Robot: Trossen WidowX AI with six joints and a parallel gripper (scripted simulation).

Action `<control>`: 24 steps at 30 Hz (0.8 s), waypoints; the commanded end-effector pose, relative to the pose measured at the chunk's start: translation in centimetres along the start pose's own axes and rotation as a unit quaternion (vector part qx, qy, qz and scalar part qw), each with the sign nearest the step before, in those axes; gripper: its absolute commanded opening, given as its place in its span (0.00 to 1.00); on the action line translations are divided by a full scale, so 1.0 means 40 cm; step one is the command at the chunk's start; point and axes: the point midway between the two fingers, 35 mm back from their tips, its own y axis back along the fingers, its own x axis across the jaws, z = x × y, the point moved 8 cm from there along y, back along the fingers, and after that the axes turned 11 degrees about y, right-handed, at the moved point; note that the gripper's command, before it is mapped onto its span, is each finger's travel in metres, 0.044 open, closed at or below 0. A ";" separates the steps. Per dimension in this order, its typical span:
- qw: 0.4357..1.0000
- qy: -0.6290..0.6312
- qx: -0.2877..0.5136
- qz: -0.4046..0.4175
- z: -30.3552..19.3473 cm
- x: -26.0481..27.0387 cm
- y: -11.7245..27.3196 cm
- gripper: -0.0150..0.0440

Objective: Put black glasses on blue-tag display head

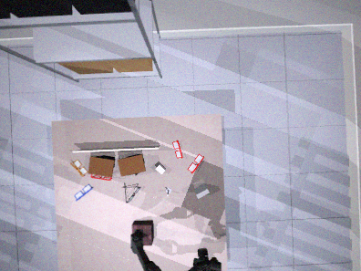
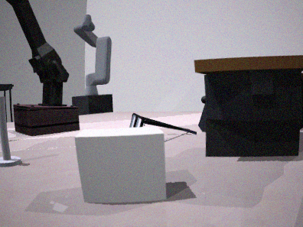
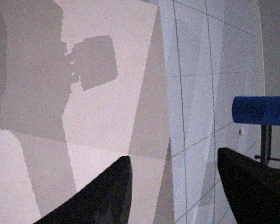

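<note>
Nearest, the black two-fingered gripper (image 1: 202, 254) (image 3: 174, 161) stands about half open with nothing between its fingers, so the pick seems still to do. Beyond it, the thin-framed black glasses (image 1: 133, 194) (image 2: 164, 124) lie unworn on the pale tabletop (image 1: 96, 229), left of centre in the top view. Farther up are two brown-topped display heads (image 1: 101, 166) (image 1: 131, 165); I can't make out the blue tag, and lifting, seating, straightening and release all remain

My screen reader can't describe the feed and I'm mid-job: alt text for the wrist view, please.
Two dark fingers stand apart, nothing between them. Beyond: a shadowed table top, its edge, tiled floor, and a blue cylinder at right.
</note>
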 end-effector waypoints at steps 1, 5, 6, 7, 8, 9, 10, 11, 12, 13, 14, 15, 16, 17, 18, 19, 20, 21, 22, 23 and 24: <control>0.998 0.003 -0.055 0.028 0.020 0.096 0.110 0.59; 0.992 0.015 -0.110 0.066 0.020 0.213 0.229 0.59; 0.989 0.018 -0.122 0.077 0.015 0.243 0.257 0.59; 0.987 0.021 -0.133 0.088 0.009 0.272 0.284 0.59; 0.984 0.024 -0.144 0.100 0.002 0.301 0.311 0.59; 0.981 0.028 -0.154 0.111 -0.008 0.330 0.337 0.59; 0.978 0.032 -0.163 0.123 -0.019 0.359 0.363 0.59; 0.975 0.036 -0.172 0.135 -0.031 0.387 0.387 0.59; 0.972 0.041 -0.180 0.147 -0.045 0.414 0.412 0.59; 0.968 0.045 -0.187 0.159 -0.060 0.441 0.435 0.59; 0.965 0.050 -0.194 0.170 -0.077 0.468 0.457 0.59; 0.961 0.055 -0.200 0.182 -0.095 0.494 0.479 0.59; 0.957 0.062 -0.207 0.195 -0.116 0.521 0.503 0.59; 0.952 0.070 -0.214 0.207 -0.138 0.548 0.527 0.59; 0.947 0.078 -0.220 0.219 -0.162 0.574 0.549 0.59; 0.943 0.086 -0.226 0.231 -0.188 0.599 0.570 0.59; 0.938 0.094 -0.230 0.243 -0.215 0.623 0.590 0.59; 0.933 0.103 -0.234 0.255 -0.242 0.646 0.609 0.59; 0.927 0.112 -0.238 0.266 -0.271 0.669 0.626 0.59; 0.922 0.121 -0.241 0.277 -0.301 0.690 0.642 0.59; 0.917 0.131 -0.243 0.288 -0.332 0.710 0.656 0.59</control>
